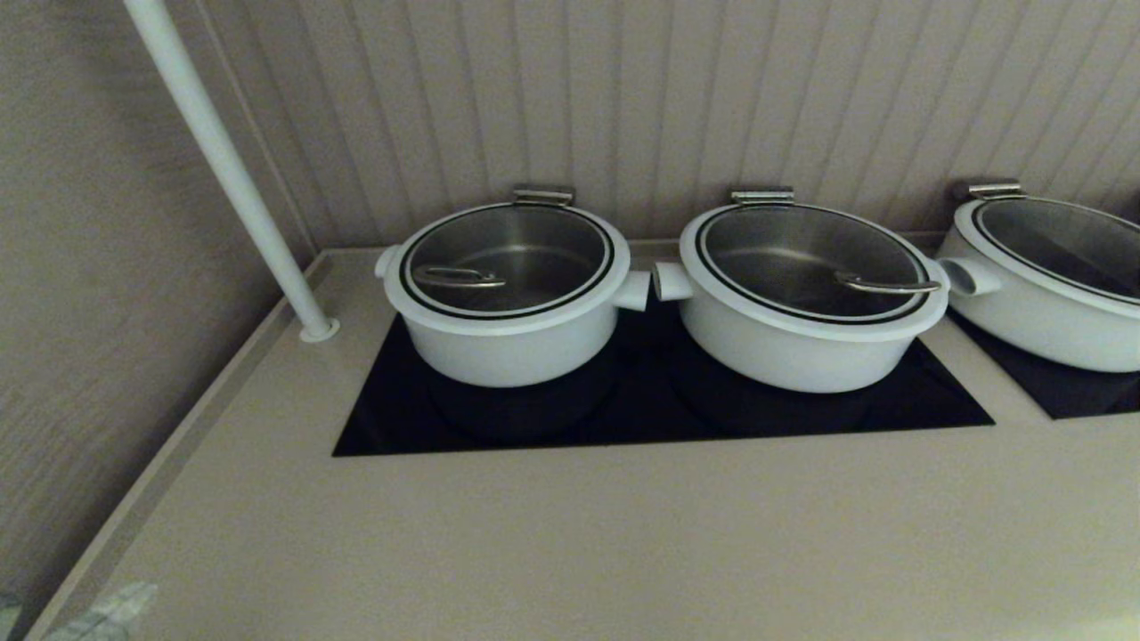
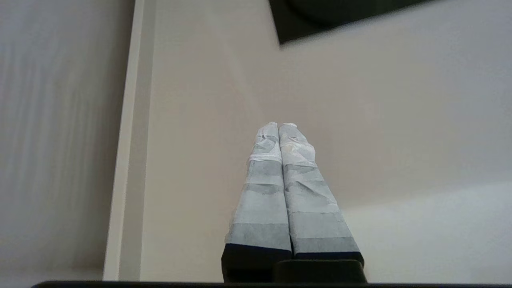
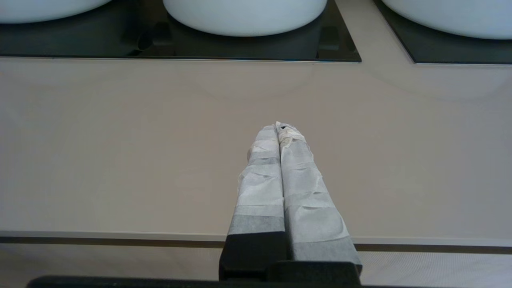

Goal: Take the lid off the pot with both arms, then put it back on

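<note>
Still seated, clear white-rimmed lid (image 1: 508, 261) on pot (image 1: 509, 343); both hands pressed together.

left gripper (image 2: 279, 126), right gripper (image 3: 279, 126), white-taped fingers (image 3: 260, 180), black bases

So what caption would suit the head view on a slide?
Three lidded white pots on black cooktops; the leftmost pot wears its lid, only the left gripper's fingertips in sight.
</note>
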You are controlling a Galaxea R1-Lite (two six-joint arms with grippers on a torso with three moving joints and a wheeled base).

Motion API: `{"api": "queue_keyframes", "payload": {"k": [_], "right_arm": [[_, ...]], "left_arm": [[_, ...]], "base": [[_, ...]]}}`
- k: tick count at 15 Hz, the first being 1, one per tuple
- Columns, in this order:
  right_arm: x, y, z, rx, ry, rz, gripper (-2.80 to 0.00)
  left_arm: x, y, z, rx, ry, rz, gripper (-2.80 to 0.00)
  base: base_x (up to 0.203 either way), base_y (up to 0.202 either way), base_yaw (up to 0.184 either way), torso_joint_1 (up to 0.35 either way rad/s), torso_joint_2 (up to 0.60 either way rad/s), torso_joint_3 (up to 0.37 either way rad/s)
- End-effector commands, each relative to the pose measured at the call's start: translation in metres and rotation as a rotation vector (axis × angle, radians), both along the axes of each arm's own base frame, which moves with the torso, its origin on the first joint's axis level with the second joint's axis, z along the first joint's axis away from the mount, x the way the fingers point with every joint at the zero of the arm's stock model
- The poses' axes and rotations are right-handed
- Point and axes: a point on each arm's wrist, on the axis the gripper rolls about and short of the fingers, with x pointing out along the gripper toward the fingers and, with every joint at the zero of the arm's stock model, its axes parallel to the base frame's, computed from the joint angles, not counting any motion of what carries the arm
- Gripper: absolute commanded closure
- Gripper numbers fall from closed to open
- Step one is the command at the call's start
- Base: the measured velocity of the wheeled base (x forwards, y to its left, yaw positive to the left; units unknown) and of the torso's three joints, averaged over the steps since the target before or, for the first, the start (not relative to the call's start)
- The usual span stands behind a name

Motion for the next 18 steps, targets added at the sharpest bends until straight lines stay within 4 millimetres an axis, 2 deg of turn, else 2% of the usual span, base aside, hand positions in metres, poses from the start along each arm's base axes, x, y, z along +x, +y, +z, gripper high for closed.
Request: {"api": "queue_keyframes", "payload": {"k": [1, 7, 13, 18], "right_arm": [[0.0, 0.0, 0.0, 0.0, -0.001, 0.001, 0.0], [0.0, 0.0, 0.0, -0.001, -0.001, 0.001, 0.0], [0.0, 0.0, 0.0, 0.0, -0.001, 0.001, 0.0], [0.0, 0.0, 0.0, 0.0, -0.001, 0.001, 0.0]], "left_arm": [[-0.022, 0.002, -0.006, -0.013, -0.059, 0.011, 0.0], [-0.052, 0.001, -0.029, -0.064, -0.09, 0.005, 0.0], [-0.066, 0.0, -0.033, -0.141, -0.25, -0.018, 0.0], [-0.067, 0.001, -0.033, -0.151, -0.266, -0.011, 0.0]], "base": [[0.0, 0.0, 0.0, 0.0, 0.0, 0.0], [0.0, 0.0, 0.0, 0.0, 0.0, 0.0], [0.0, 0.0, 0.0, 0.0, 0.0, 0.0], [0.0, 0.0, 0.0, 0.0, 0.0, 0.0]]}}
